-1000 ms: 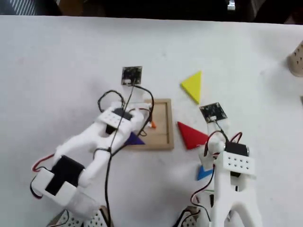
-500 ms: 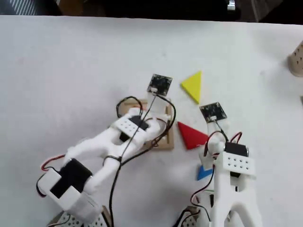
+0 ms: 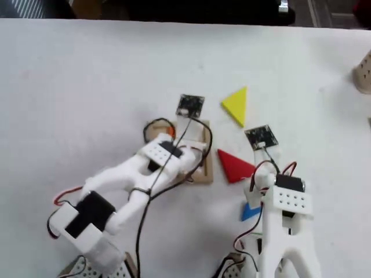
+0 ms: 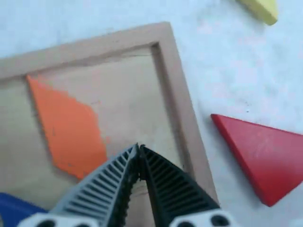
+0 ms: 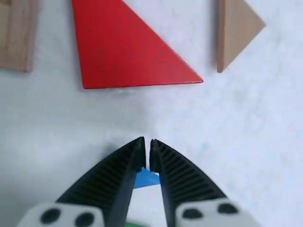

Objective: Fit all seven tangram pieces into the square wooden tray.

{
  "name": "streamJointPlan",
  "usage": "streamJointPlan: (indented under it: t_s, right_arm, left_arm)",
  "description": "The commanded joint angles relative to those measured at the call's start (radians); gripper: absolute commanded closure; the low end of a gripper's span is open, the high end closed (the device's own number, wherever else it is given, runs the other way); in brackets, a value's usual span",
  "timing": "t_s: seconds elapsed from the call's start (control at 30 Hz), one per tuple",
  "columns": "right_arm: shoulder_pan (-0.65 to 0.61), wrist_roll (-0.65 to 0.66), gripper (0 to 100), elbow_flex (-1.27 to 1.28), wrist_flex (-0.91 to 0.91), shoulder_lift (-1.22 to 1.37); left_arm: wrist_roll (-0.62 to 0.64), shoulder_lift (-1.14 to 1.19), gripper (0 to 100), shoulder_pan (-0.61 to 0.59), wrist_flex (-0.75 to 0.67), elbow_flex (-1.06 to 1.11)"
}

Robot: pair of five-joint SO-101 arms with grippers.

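Note:
The square wooden tray (image 4: 175, 90) holds an orange parallelogram (image 4: 68, 130), and a blue piece (image 4: 12, 210) shows at its edge. My left gripper (image 4: 139, 153) is shut and holds nothing, just above the tray floor beside the orange piece. In the high view the left arm (image 3: 159, 152) covers most of the tray (image 3: 207, 168). A red triangle (image 3: 235, 165) lies right of the tray and a yellow triangle (image 3: 236, 104) sits farther back. My right gripper (image 5: 146, 144) is shut over a small blue piece (image 5: 144, 178), a little short of the red triangle (image 5: 118, 47).
A plain wooden triangle (image 5: 234, 33) lies on the table beside the red one. A pale perforated object (image 3: 364, 72) stands at the far right edge. The right arm (image 3: 284, 202) rises from the front edge, with the blue piece (image 3: 250, 211) beside it.
The left arm has swung right across the tray, and the dark piece at the tray's near-left corner is now covered. The right arm has kept still.

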Motion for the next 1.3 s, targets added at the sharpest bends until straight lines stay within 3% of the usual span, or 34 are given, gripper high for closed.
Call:
streamJointPlan:
  t_s: [0.0,0.27,0.53,0.87,1.07,1.27]
  right_arm:
    - [0.005,0.011,98.0,-0.006,-0.015,-0.022]
    - [0.004,0.011,98.0,-0.006,-0.015,-0.022]
    - [0.002,0.012,98.0,-0.006,-0.015,-0.022]
    - [0.002,0.012,98.0,-0.006,-0.016,-0.022]
    - [0.002,0.012,98.0,-0.006,-0.016,-0.022]
    - [0.002,0.012,98.0,-0.006,-0.015,-0.022]
  left_arm:
    - [0.02,-0.01,98,-0.056,0.101,-0.057]
    - [0.014,-0.048,98,-0.116,0.196,-0.049]
    - [0.014,-0.059,98,-0.228,0.199,-0.057]
    - [0.014,-0.056,98,-0.156,0.19,-0.153]
    - [0.014,-0.048,98,-0.162,0.055,-0.126]
    - [0.014,-0.001,98,-0.165,0.038,-0.146]
